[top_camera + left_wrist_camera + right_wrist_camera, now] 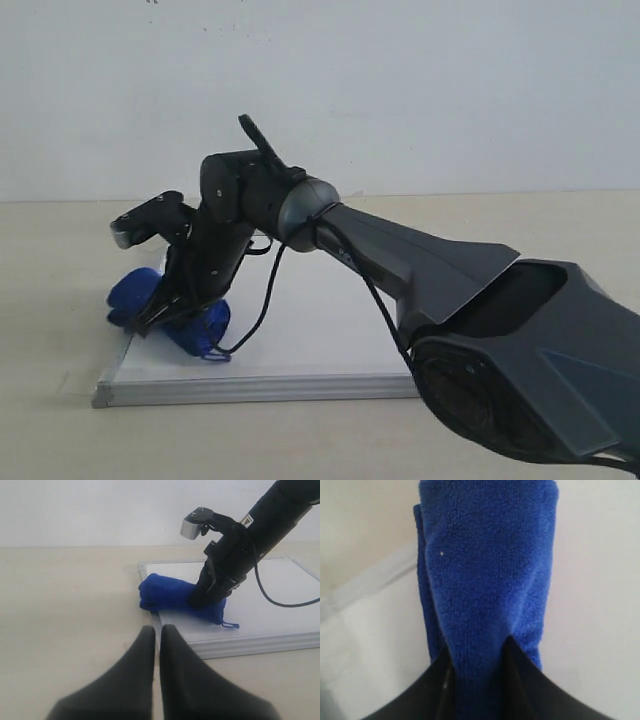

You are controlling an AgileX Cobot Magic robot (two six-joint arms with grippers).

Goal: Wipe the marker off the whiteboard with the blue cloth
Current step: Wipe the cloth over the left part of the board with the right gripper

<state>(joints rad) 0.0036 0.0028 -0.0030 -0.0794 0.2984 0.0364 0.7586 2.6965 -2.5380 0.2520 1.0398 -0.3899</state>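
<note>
On the left edge of the whiteboard [320, 335], as seen in the exterior view: blue cloth [205, 328], folded into a thick roll, lying on the white face with one end past the silver frame. Pinched across its middle by the right gripper [162, 312], jaws closed on the pile and pressing it down to the board. No marker line to be seen on any bare part of the board; whether wiped away or hidden under cloth and arm, cannot tell. Judged accordingly: cloth taken up and set to the surface, wiping under way or near its end, check of the covered patch outstanding. Right wrist view only: grip in close-up, cloth [485, 555] bulging between the two black fingers. Left wrist view only: left gripper [158, 629], well above the beige table [60, 605] near the board's corner, jaws all but together, holding nothing; absent from the exterior view.
</note>
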